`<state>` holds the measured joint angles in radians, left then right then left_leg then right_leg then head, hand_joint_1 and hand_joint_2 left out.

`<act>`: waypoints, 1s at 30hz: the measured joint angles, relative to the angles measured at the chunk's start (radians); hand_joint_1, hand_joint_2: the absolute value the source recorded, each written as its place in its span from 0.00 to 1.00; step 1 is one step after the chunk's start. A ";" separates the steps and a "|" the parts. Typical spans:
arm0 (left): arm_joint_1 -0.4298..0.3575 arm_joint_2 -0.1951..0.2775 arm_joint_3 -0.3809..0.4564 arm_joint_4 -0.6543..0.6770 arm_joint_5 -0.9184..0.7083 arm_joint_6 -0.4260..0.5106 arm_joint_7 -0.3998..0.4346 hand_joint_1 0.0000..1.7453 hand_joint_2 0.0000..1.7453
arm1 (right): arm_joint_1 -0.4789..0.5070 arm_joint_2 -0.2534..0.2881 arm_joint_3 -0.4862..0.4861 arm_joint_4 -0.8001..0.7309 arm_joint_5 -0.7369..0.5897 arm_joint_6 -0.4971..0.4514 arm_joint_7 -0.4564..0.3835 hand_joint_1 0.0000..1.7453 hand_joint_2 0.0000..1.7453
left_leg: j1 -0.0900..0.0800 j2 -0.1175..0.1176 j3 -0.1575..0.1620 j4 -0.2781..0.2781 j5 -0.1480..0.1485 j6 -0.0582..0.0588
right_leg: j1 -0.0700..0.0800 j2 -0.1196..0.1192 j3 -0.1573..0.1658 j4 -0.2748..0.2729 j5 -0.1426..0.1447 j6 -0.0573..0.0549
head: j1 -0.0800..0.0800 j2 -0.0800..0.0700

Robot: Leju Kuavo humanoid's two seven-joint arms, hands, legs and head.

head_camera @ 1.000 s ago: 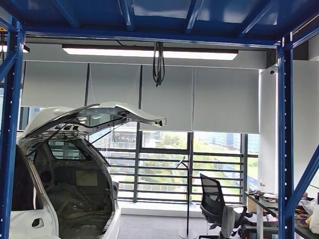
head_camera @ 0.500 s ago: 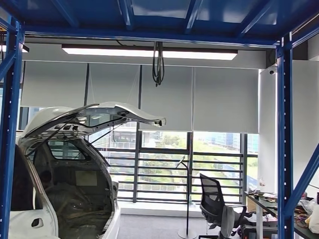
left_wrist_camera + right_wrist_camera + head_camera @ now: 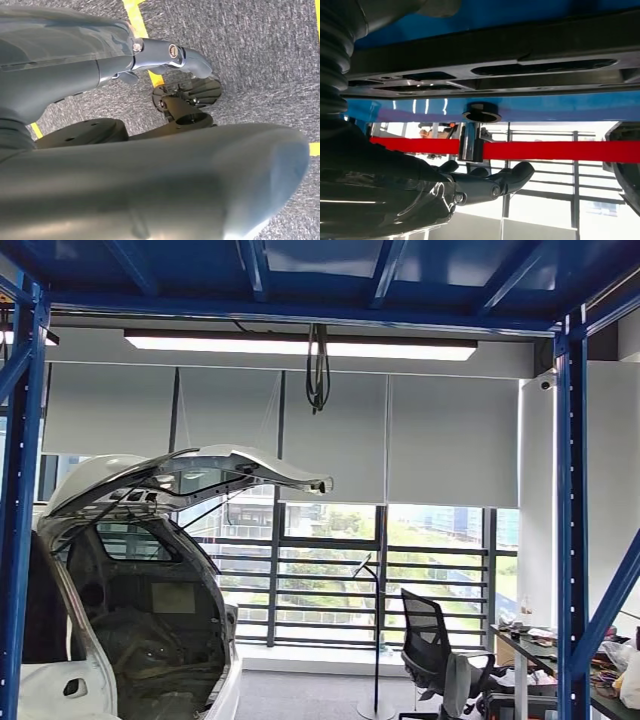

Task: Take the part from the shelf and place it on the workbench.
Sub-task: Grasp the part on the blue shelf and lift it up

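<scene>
A long black part (image 3: pixel 490 70) with slotted openings lies along the blue shelf (image 3: pixel 546 107) in the right wrist view. My right hand (image 3: pixel 471 187) is a short way from it, dark fingers stretched out and nothing in them. My left hand (image 3: pixel 158 52) hangs over grey carpet, its fingers straight and holding nothing. In the head view the blue shelf frame (image 3: pixel 571 530) surrounds the picture.
A white car body (image 3: pixel 128 590) with its tailgate raised stands at the left beyond the frame. At the right are a black office chair (image 3: pixel 434 655) and a cluttered desk (image 3: pixel 543 645). A red barrier belt (image 3: pixel 554 150) runs from a chrome post (image 3: pixel 471 145). Yellow tape (image 3: pixel 137 15) marks the carpet.
</scene>
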<state>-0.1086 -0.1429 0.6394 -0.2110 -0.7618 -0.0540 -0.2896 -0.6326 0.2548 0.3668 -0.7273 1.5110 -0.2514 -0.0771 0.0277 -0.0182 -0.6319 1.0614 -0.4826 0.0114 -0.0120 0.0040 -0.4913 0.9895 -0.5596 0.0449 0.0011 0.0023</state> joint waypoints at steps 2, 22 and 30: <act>-0.002 -0.002 0.002 0.000 0.000 -0.001 -0.002 0.00 0.00 | -0.008 0.002 0.010 0.014 -0.015 0.010 0.000 0.90 1.00 | 0.000 0.000 0.000 0.000 0.000 0.000 | 0.000 0.000 0.000 0.000 0.000 0.000 | 0.000 0.000; -0.005 -0.003 0.029 0.000 -0.004 -0.009 -0.038 0.00 0.25 | -0.057 -0.028 0.063 0.128 -0.092 0.027 0.010 1.00 1.00 | 0.000 0.000 0.001 0.000 0.000 0.000 | 0.000 0.000 0.000 0.000 0.000 0.000 | 0.000 0.000; -0.006 -0.003 0.033 0.000 -0.033 0.046 -0.073 0.00 1.00 | -0.045 -0.048 0.075 0.112 -0.094 0.017 0.040 1.00 1.00 | 0.000 0.000 0.002 0.000 0.000 0.000 | 0.000 0.000 0.001 0.000 0.000 0.000 | 0.000 0.000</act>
<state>-0.1151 -0.1461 0.6721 -0.2110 -0.7953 -0.0078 -0.3630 -0.6772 0.2064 0.4417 -0.6157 1.4167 -0.2344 -0.0375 0.0276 -0.0182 -0.6301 1.0616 -0.4825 0.0114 -0.0121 0.0039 -0.4903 0.9895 -0.5595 0.0449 0.0011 0.0023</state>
